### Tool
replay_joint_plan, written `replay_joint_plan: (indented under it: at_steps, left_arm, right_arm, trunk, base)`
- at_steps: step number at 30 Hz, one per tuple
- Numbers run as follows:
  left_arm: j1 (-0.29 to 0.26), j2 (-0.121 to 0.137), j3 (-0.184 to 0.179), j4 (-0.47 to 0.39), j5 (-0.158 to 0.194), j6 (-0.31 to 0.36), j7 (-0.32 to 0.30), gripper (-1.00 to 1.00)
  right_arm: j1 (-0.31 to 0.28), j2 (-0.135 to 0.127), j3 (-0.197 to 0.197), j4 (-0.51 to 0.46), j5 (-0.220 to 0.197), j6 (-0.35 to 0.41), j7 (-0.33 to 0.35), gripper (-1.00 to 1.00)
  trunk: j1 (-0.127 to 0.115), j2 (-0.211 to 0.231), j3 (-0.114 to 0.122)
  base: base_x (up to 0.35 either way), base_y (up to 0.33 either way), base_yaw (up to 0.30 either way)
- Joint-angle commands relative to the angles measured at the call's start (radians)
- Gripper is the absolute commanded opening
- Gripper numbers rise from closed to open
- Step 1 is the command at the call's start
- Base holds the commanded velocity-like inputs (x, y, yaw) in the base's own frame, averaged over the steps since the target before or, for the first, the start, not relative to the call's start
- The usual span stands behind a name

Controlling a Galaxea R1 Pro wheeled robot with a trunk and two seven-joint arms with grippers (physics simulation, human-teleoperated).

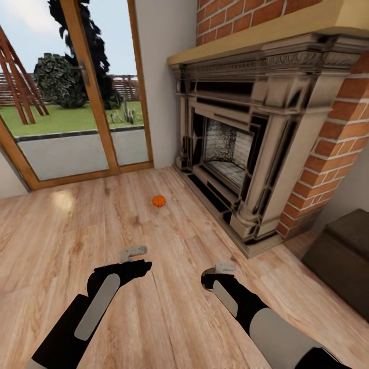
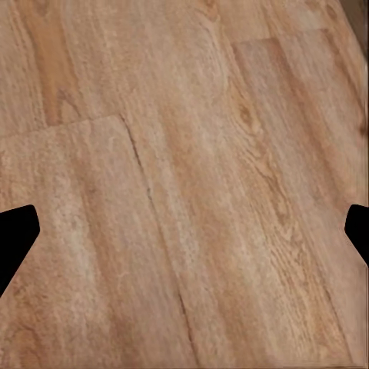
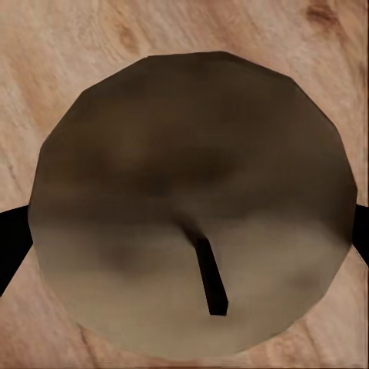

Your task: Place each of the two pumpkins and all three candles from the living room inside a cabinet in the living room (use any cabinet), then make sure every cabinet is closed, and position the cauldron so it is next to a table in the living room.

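One small orange pumpkin [image 1: 159,200] lies on the wood floor in front of the fireplace, well ahead of both arms. My right gripper [image 1: 219,271] hangs low over the floor, shut on a round brownish candle [image 3: 192,200] with a dark wick; its fingertips [image 3: 11,238] press against the candle's sides. My left gripper [image 1: 134,252] is open with bare floorboards between its fingers [image 2: 15,238]. At the right edge stands the corner of a low dark-brown flat-topped unit [image 1: 343,256], apparently the cabinet. The cauldron is out of view.
A stone fireplace [image 1: 241,148] with a raised hearth and a brick chimney wall runs along the right. Glass doors with wooden frames [image 1: 97,102] close off the far left, with a garden behind. Wood floor [image 1: 77,225] stretches between me and the doors.
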Motion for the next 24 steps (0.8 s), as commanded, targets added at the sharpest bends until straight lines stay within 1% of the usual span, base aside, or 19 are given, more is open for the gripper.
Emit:
replay_joint_plan:
  at_steps: [1,6,13,24]
  left_arm:
    - [-0.001,0.001,-0.002,-0.001,0.01,0.001,0.01,1.0]
    - [-0.001,0.001,-0.003,-0.001,0.01,0.001,0.01,1.0]
    - [-0.001,0.0,-0.004,-0.001,0.01,0.001,0.01,1.0]
    - [-0.001,0.0,-0.005,-0.001,0.01,0.001,0.01,1.0]
  right_arm:
    - [-0.001,-0.001,0.008,-0.001,-0.012,0.001,-0.009,-1.0]
    - [-0.001,-0.002,0.023,-0.001,-0.012,0.0,-0.009,-1.0]
    - [-0.001,-0.002,0.026,-0.001,-0.012,-0.006,-0.009,-1.0]
    - [-0.001,-0.002,0.028,-0.001,-0.012,-0.008,-0.009,-1.0]
  trunk:
    - [-0.004,0.007,0.002]
    - [-0.023,0.042,0.018]
    - [-0.05,0.091,0.04]
    - [-0.092,0.168,0.074]
  base:
    - [-0.111,0.0,-0.27]
    - [-0.22,0.0,-0.275]
    - [-0.28,0.0,-0.277]
    - [-0.027,0.0,-0.277]
